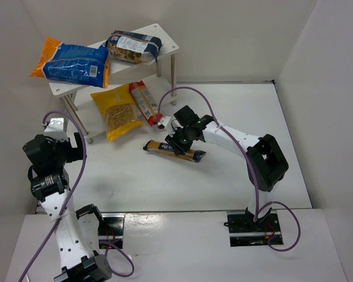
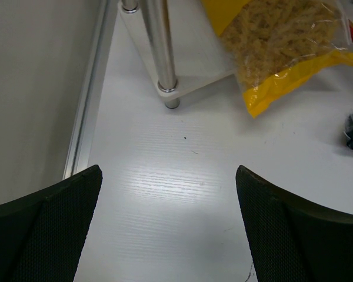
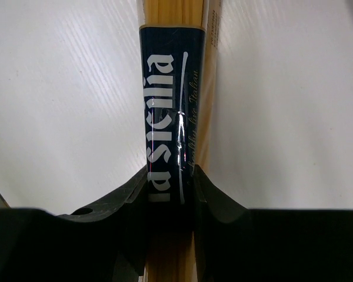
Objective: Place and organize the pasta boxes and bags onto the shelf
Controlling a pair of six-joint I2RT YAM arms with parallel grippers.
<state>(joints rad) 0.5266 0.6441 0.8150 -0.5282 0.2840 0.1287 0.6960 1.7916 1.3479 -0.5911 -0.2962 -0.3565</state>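
The long golden spaghetti packet [image 1: 173,151] [image 3: 170,88] with a dark blue label lies on the table in front of the shelf [image 1: 165,36]. My right gripper [image 1: 179,141] [image 3: 170,182] is shut on its middle, with both fingers pressed to its sides. On the shelf's top board rest a blue-and-orange bag [image 1: 70,61] and a dark-blue-and-clear bag [image 1: 134,47]. A yellow bag [image 1: 116,111] [image 2: 282,41] and a narrow red packet [image 1: 144,101] lie on the lower board and stick out past its front. My left gripper [image 1: 70,150] [image 2: 169,200] stands open and holds nothing, near the shelf's left front leg [image 2: 162,47].
White walls close in the table on the left, back and right. A purple cable [image 1: 194,94] loops over the right arm near the shelf's right legs. The left arm stands close to the left wall.
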